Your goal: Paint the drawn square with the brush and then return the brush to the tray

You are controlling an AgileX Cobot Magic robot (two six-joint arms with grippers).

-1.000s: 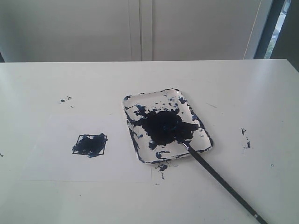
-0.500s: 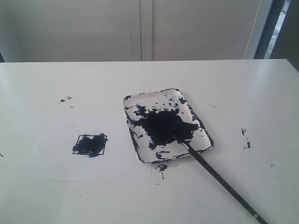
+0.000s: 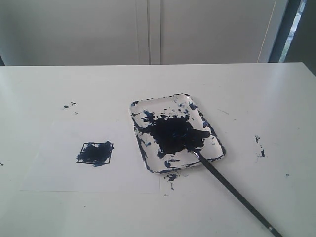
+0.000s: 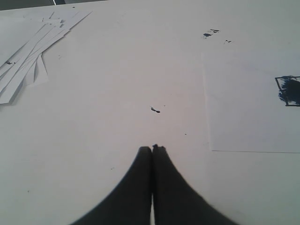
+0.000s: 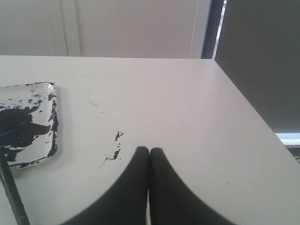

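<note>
The drawn square (image 3: 95, 153) on the white paper is smeared dark blue inside; its edge also shows as the drawn square (image 4: 288, 91) in the left wrist view. The white tray (image 3: 212, 133) holds a big dark paint patch. The brush (image 3: 232, 190) lies with its tip in the tray and its handle running out toward the table's front right; a stretch of the brush (image 5: 13, 197) shows beside the tray (image 5: 51, 117). My left gripper (image 4: 152, 148) is shut and empty over bare table. My right gripper (image 5: 149, 149) is shut and empty, apart from the tray. Neither gripper appears in the exterior view.
A large white paper sheet (image 3: 59, 173) lies under the square. Loose paper sheets (image 4: 28, 51) are stacked to the left of the left gripper. Dark paint specks (image 3: 259, 147) dot the table right of the tray. The table's right edge (image 5: 253, 117) runs near the right gripper.
</note>
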